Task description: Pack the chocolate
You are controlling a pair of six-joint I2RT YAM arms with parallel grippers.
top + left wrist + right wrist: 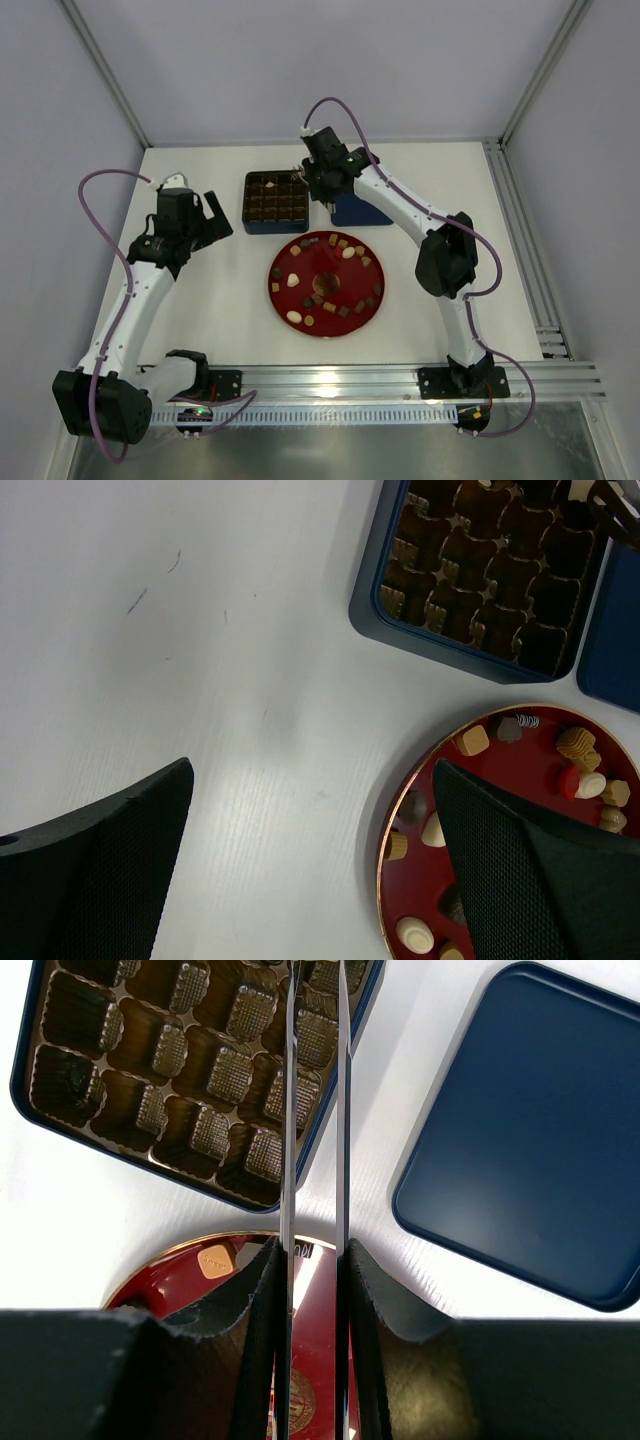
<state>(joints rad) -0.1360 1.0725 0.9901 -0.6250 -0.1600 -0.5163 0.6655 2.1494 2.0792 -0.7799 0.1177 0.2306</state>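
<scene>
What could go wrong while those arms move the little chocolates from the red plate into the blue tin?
1. The right pincer hangs over the tin at its edge, beside the lid; a piece released there might miss its cell.
2. The chocolates crowd the plate, so grabbing one may knock its neighbours.
3. The left pincer, wide open, hangs well clear of the plate but could nudge it when reaching in.

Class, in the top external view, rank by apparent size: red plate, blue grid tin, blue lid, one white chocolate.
Largest: red plate.
Then blue grid tin and blue lid, unranked: the right arm hides part of the lid.
Smallest: white chocolate.
</scene>
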